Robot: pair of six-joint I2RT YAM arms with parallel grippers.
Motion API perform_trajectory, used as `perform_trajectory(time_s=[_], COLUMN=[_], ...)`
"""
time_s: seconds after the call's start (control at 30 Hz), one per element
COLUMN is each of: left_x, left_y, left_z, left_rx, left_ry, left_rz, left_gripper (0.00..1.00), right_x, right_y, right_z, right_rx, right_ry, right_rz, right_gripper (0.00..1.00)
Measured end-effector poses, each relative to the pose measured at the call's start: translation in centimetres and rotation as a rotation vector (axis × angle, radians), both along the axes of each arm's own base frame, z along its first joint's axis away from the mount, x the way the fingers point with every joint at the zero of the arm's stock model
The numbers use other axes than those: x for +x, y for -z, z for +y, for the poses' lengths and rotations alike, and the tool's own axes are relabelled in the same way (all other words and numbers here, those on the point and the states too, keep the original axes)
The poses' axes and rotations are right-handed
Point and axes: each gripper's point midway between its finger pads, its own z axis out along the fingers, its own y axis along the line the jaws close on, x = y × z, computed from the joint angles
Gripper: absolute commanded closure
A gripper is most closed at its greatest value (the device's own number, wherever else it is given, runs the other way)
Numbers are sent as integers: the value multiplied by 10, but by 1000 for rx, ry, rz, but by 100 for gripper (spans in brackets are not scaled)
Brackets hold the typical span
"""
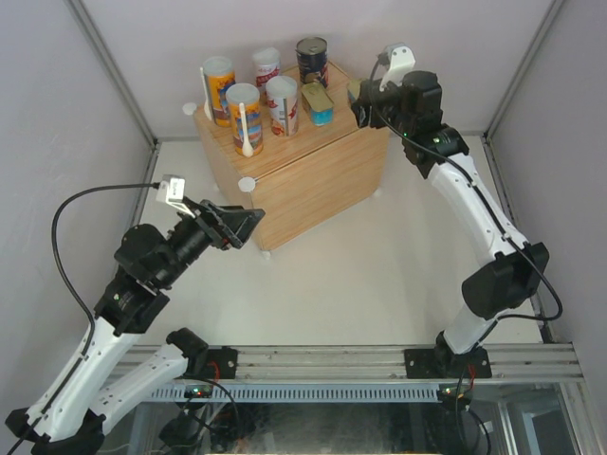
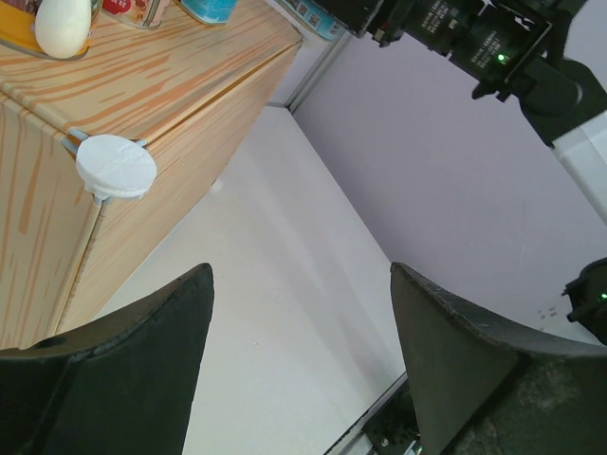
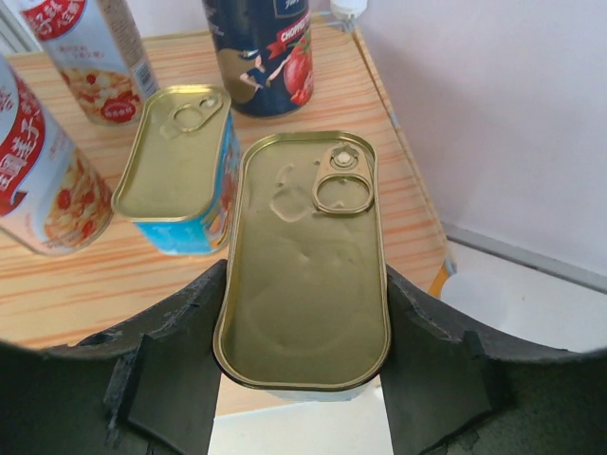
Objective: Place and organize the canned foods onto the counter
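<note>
Flat gold-topped tin (image 3: 302, 256) with ring pull, clamped between the fingers of the right gripper (image 3: 303, 284) at the edge of the counter (image 3: 379, 133), beside a second tin (image 3: 180, 156); left gripper (image 2: 299, 284) gapes empty.

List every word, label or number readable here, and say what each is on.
"CHOPPE…", white print, ending hidden: dark-blue can.
Large red Chinese characters, cropped, not legible: nearer white-red tube.
Small print and barcode, too blurred: farther white-red tube.
No text: lids of nearer gold tin and farther gold tin.
Too small to read: labels of the orange-blue tubes.
</note>
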Motion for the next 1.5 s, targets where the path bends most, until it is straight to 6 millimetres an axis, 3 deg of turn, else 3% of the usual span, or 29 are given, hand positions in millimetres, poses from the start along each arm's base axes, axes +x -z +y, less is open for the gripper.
perform_trajectory(time_s=[0.33,0.87,1.5], left_x=[4,8,11], left_y=[-3,-3,-1], left_z=[-1,-5,-4], left_rx=[-6,-2,5], left_ry=[1,9,0], left_rz=[-11,-14,-13], left_gripper=[21,21,21], right_x=[39,85,101], right_y=[-5,22,40], right_z=[14,19,28], right_rx=[20,21,29], right_ry=[-49,-65,-92], right_rz=[-31,-6,17], right_gripper=[100,100,100])
